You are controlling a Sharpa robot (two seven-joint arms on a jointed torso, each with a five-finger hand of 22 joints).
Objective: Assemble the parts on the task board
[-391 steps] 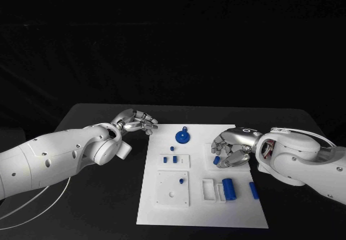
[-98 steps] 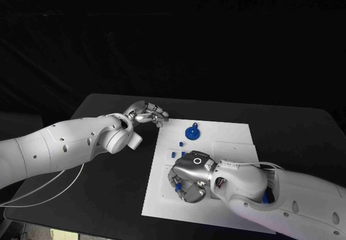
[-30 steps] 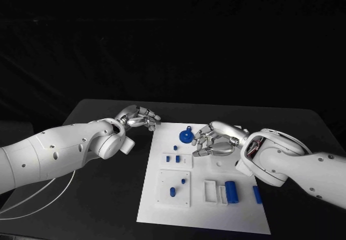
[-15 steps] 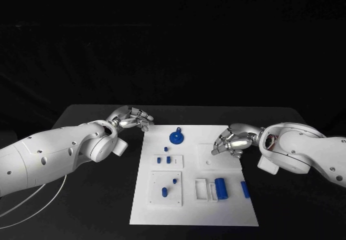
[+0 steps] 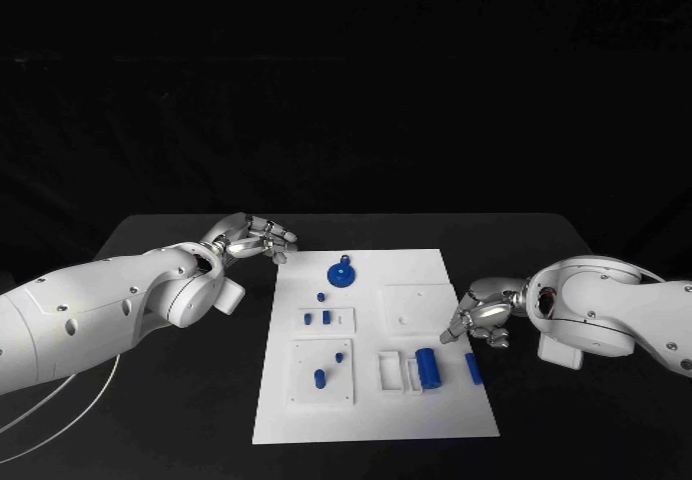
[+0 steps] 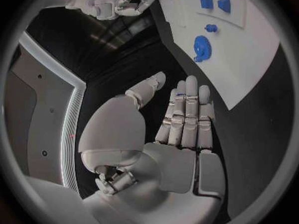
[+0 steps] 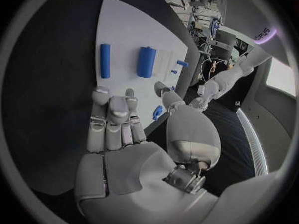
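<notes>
Our fingers are spread and hold nothing: right hand (image 5: 482, 318) sits just off the white board's (image 5: 433, 415) right edge, left hand (image 5: 248, 238) beyond its far left corner. We judge we're between picks; next, reach for the loose blue rod (image 5: 473, 368) nearby.
</notes>
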